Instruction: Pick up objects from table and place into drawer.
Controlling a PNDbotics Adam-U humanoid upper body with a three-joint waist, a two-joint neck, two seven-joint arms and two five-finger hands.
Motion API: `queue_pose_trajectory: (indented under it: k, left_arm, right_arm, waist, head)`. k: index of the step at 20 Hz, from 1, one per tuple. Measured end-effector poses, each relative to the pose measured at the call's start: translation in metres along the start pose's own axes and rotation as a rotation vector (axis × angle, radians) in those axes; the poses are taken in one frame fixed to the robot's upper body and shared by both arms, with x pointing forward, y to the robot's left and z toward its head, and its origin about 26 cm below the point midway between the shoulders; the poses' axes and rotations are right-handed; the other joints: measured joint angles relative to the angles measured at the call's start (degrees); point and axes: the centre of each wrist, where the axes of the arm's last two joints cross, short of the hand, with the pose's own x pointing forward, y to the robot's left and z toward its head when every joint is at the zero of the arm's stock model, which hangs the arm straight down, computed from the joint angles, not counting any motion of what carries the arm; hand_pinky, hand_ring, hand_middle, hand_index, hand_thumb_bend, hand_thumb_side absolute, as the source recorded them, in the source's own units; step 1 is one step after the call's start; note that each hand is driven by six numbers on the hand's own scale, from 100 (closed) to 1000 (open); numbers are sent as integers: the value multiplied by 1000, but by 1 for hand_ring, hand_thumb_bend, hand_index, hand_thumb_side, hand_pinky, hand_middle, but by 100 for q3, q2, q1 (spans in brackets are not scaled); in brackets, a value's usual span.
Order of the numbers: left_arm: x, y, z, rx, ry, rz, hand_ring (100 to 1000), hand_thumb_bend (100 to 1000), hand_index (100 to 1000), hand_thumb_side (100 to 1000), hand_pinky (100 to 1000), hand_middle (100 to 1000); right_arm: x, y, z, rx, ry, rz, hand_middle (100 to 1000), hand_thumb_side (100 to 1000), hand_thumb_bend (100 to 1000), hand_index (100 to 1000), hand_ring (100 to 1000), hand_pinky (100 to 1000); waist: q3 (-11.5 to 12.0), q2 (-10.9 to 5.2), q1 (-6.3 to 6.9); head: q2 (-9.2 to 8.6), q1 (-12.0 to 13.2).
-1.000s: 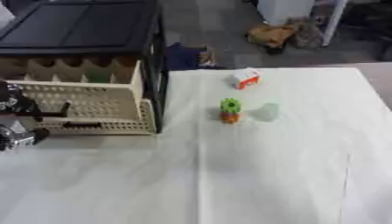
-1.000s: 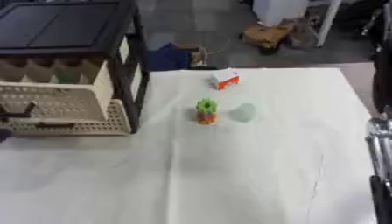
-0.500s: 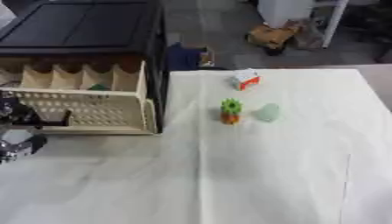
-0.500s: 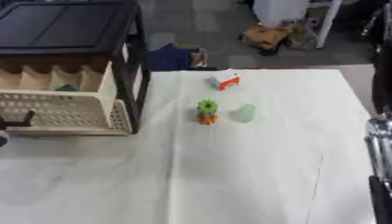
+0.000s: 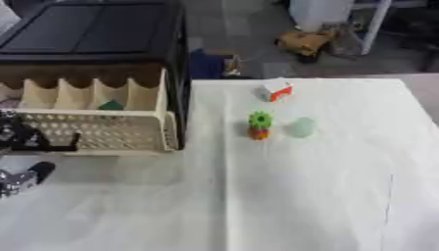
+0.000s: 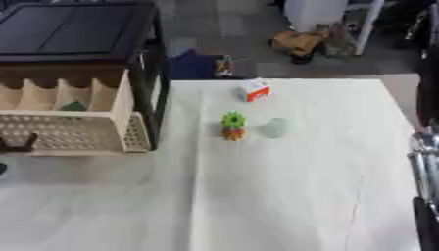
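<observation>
A cream lattice drawer (image 5: 103, 131) stands pulled out of the black cabinet (image 5: 94, 34), with a small green thing (image 5: 109, 105) in one of its compartments. My left hand (image 5: 12, 138) is at the far left edge, curled on the drawer's black handle (image 5: 57, 145). On the white table lie a white-and-red box (image 5: 276, 90), a green-and-orange toy (image 5: 259, 125) and a pale green object (image 5: 300, 127) beside it. My right hand (image 6: 423, 156) shows only as silver and black parts at the right edge, well away from the objects.
The white cloth table (image 5: 291, 196) reaches the near edge. Beyond its far edge are the floor, a blue item (image 5: 210, 63) and a brown clutter pile (image 5: 307, 43).
The drawer has slid further out toward me, showing more of its compartments. My left hand moved back with the handle. The table objects have not moved.
</observation>
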Motion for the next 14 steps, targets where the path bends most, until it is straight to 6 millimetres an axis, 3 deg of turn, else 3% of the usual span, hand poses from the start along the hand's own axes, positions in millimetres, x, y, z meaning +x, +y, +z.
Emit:
queue_pose_trajectory:
  k: [14]
  left_arm:
    - [13,-3,14,-4,-11,-40,100,212,722,1000,100,100]
  right_arm:
    - [0,-1,0,-12,-2,0,547,1000,100,806,611,656]
  waist:
    - [7,-8,-61]
  head:
    - [-2,-2]
